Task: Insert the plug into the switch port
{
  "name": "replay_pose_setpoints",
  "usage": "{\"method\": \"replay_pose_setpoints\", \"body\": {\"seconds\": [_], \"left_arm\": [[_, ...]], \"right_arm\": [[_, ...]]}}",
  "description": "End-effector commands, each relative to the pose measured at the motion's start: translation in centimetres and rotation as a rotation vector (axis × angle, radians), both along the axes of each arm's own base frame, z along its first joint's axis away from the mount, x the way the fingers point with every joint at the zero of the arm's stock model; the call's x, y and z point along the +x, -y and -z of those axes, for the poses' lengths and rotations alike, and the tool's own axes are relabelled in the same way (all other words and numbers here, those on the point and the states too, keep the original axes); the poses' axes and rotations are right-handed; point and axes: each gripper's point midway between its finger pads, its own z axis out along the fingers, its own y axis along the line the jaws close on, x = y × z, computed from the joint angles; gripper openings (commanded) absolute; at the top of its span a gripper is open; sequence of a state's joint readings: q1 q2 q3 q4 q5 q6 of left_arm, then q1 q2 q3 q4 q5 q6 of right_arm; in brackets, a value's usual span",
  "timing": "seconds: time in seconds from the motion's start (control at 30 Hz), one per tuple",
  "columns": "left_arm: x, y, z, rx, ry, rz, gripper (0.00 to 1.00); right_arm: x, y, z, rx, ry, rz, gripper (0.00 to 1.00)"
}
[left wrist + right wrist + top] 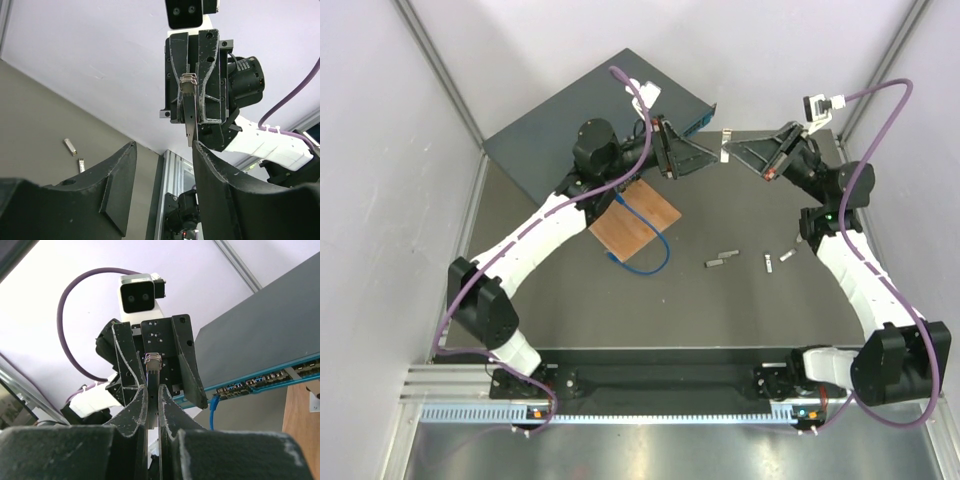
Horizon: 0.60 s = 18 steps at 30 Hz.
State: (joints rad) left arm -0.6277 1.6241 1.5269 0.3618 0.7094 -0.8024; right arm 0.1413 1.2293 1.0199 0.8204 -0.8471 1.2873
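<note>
The plug (152, 371), a thin metal module with a wire clip at its far end, is held in the air, and my right gripper (153, 388) is shut on it. In the top view that gripper (732, 152) meets my left gripper (712, 160) tip to tip over the back half of the table. The left gripper (164, 150) is open. The plug's (189, 112) narrow end hangs just above the gap, close to one of its fingers (215, 170). The switch (570, 120), a dark teal-blue flat box, lies at the back left. Its port row (260, 380) shows in the right wrist view.
A blue cable (645, 255) runs from the switch's ports across a thin wooden board (635, 222) beside the left arm. Several small loose modules (720, 262) (770, 264) (787, 255) lie on the dark mat in front of the right arm. White walls enclose the table.
</note>
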Motion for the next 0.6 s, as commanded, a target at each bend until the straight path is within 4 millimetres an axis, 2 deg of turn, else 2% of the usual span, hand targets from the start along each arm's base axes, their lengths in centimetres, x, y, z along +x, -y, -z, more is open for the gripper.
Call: {"method": "replay_pose_setpoints", "body": {"seconds": [0.0,0.4,0.53,0.57], "left_arm": [[-0.8,0.2,-1.9,-0.071,0.056,0.018,0.53],[-1.7,1.2,-1.7,-0.087,0.043,0.062,0.49],[-1.4,1.3,-1.7,-0.093,0.033,0.056,0.39],[-1.3,1.4,-1.6,-0.093,0.03,0.055,0.34]], "right_arm": [[-1.4,-0.1,-1.8,0.031,0.087,0.01,0.0],[-1.2,-0.3,-1.3,0.026,0.075,0.007,0.0],[-1.6,-0.7,-1.1,0.026,0.074,-0.009,0.0],[-1.5,-0.7,-0.7,0.021,0.067,-0.013,0.0]]}}
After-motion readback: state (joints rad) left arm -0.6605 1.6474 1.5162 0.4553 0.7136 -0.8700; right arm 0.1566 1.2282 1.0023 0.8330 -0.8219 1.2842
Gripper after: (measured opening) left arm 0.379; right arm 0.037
